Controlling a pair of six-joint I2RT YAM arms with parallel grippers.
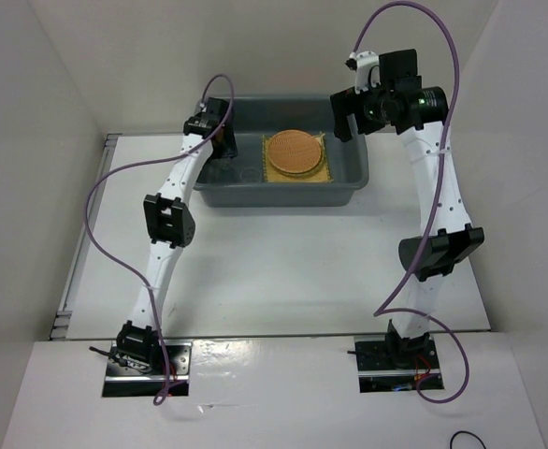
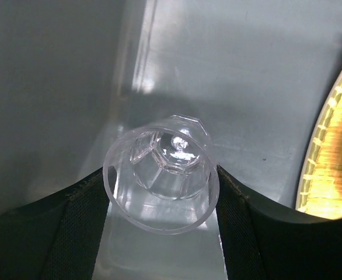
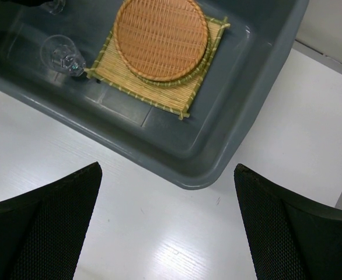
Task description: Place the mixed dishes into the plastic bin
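White table point(image 1: 283, 281); only L wrist cam shows L gripper point(image 2: 160, 172) gripping glass cup point(image 2: 159, 195); R gripper point(image 3: 166, 168) agape.

White arms point(image 1: 182, 178), black joints point(image 1: 168, 221), trailing purple cables point(image 1: 89, 201).

No lettering, label, brand mark, number or sign can be read in any view: the plastic bin point(image 1: 255, 195), the glass cup point(image 2: 159, 175) and the counter point(image 1: 283, 271) show plain, unmarked surfaces.
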